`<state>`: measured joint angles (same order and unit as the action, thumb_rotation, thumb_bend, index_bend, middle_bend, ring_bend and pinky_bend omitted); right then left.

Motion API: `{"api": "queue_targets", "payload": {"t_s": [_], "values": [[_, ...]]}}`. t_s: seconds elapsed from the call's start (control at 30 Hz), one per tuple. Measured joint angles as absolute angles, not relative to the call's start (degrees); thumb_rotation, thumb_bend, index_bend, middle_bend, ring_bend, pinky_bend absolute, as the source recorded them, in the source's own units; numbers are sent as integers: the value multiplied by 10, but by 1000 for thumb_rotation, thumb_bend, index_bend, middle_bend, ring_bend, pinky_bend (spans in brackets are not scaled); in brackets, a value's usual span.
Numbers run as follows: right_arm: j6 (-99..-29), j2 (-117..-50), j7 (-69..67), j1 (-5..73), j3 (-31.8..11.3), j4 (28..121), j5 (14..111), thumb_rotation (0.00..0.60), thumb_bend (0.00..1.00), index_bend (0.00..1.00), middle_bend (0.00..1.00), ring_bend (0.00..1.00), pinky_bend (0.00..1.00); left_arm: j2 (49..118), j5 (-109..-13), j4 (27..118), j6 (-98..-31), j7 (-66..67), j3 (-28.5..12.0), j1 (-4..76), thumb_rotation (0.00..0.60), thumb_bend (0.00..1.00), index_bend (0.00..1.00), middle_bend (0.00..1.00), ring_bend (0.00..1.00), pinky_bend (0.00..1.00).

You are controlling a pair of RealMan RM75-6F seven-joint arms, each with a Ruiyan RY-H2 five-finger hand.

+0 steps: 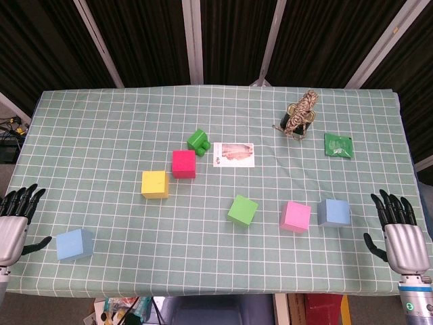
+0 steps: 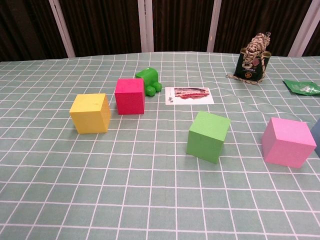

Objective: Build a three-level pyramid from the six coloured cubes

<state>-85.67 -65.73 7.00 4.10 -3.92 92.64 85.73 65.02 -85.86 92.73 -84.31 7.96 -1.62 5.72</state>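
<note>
Six cubes lie apart on the checked cloth. A red cube and a yellow cube sit left of centre. A green cube is in the middle, with a pink cube and a light blue cube to its right. Another light blue cube rests near the front left. My left hand hovers open at the left edge, close to that cube. My right hand is open at the right edge, beside the other blue cube. Neither hand appears in the chest view.
A green toy sits behind the red cube, next to a picture card. A tin wrapped in rope and a green packet lie at the back right.
</note>
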Motion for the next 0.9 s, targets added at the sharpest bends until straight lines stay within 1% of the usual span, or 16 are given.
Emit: {"api": "queue_targets", "payload": {"t_s": [0.5, 0.9], "values": [[-852, -659, 69, 43, -39, 932, 857, 600, 350, 0, 0, 0, 0, 647, -857, 925, -848, 70, -16, 53, 600, 0, 0, 0, 0, 0], [-850, -661, 69, 46, -41, 926, 856, 600, 350, 0, 0, 0, 0, 646, -856, 925, -840, 73, -16, 56, 600, 0, 0, 0, 0, 0]]}}
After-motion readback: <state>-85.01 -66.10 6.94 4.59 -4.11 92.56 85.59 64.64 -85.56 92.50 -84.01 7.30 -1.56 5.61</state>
